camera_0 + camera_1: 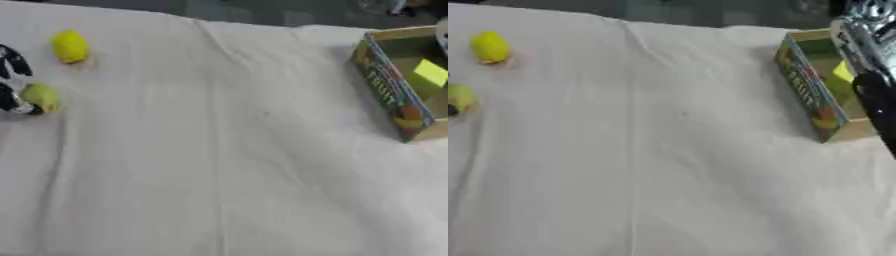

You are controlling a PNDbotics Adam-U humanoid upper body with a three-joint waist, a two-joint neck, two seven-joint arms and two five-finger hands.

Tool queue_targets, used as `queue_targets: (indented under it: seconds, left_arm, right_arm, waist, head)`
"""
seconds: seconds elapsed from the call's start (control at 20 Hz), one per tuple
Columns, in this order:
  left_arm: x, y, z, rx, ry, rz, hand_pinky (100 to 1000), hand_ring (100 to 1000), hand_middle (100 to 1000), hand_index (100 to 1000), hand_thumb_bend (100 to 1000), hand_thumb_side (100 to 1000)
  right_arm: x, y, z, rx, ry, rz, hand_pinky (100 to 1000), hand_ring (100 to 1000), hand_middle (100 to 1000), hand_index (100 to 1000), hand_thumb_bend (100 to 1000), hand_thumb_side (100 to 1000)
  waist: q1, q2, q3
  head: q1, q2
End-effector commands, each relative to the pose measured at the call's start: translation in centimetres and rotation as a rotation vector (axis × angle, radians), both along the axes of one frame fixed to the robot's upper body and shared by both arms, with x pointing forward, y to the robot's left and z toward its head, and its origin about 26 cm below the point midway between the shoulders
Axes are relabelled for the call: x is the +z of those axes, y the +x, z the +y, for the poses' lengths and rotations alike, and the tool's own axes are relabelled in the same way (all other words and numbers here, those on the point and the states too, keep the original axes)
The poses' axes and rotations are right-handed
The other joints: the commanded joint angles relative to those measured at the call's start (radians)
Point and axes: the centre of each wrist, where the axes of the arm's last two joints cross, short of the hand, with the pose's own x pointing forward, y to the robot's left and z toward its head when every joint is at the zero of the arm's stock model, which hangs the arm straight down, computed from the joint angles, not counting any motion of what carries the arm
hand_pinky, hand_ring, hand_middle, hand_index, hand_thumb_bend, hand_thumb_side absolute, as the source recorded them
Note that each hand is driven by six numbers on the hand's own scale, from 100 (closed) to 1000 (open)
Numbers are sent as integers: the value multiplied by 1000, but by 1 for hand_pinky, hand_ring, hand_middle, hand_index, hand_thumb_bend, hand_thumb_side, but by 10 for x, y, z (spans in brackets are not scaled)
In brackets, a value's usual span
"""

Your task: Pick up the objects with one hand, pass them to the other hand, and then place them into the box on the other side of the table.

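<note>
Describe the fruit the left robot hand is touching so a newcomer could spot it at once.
Start at the white tablecloth and go to its left edge, opposite the box. Two fruits lie there; take the nearer one, the pale green fruit against the left robot hand. Its neighbour, the yellow fruit, is brighter, farther back and untouched.

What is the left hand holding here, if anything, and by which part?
The left hand has its fingers against the left side of the pale green fruit on the cloth; whether they actually grip it cannot be told.
</note>
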Motion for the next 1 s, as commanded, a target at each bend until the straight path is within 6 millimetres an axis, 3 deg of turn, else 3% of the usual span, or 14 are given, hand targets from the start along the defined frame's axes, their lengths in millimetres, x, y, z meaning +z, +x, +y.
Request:
queue_targets:
  seconds: [0.05,0.2,0.45,0.7,1.0]
  left_arm:
    - [7,-1,6,11,33,0,701,733,731,731,449,182]
    - [7,-1,6,8,58,39,698,728,727,703,268,138]
    - [13,-3,4,-7,69,56,689,717,711,654,130,100]
    - [38,-14,-1,-58,95,-6,681,704,695,622,102,100]
    - [81,-45,-7,-152,56,-149,648,677,672,573,100,100]
  right_arm:
    - [11,-4,-2,-3,-13,-26,831,844,771,782,100,562]
    - [11,-4,-3,-5,-12,-26,831,844,770,782,100,564]
    - [11,-3,-3,-3,-13,-22,832,844,770,782,100,565]
    - [11,-4,-4,-6,-12,-24,831,844,771,782,100,571]
    - [11,-4,-3,0,-12,-22,831,843,771,782,100,578]
  waist:
    - [4,-17,-3]
    - [4,-18,-2]
    - [5,-21,1]
    - [6,-23,3]
    - [10,-26,7]
  head:
    - [1,-11]
    - [3,-9]
    - [2,-7]
    - [-12,-7]
    - [-21,-15]
